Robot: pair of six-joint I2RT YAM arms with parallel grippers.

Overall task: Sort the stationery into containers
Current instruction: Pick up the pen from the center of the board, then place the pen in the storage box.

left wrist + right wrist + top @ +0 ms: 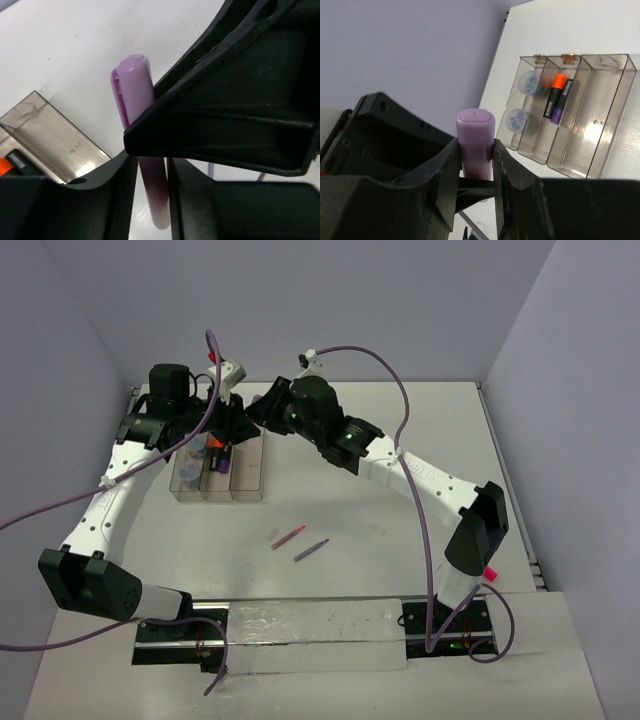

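Right end effector (475, 150): clamped on purple highlighter (475, 131), one end poking up past the fingers.
Left end effector (152, 172): fingers either side of the purple highlighter's lower body; touching or a slight gap, cannot tell.
Highlighter location: held above the desk (400, 570), near the tray (615, 100).
Tray contents: bluish round pieces (530, 82) in an end compartment; orange-black highlighter (555, 95) in the middle one.
Desk: pink pen (288, 537) and purple pen (311, 550) near each other, well apart from the tray.
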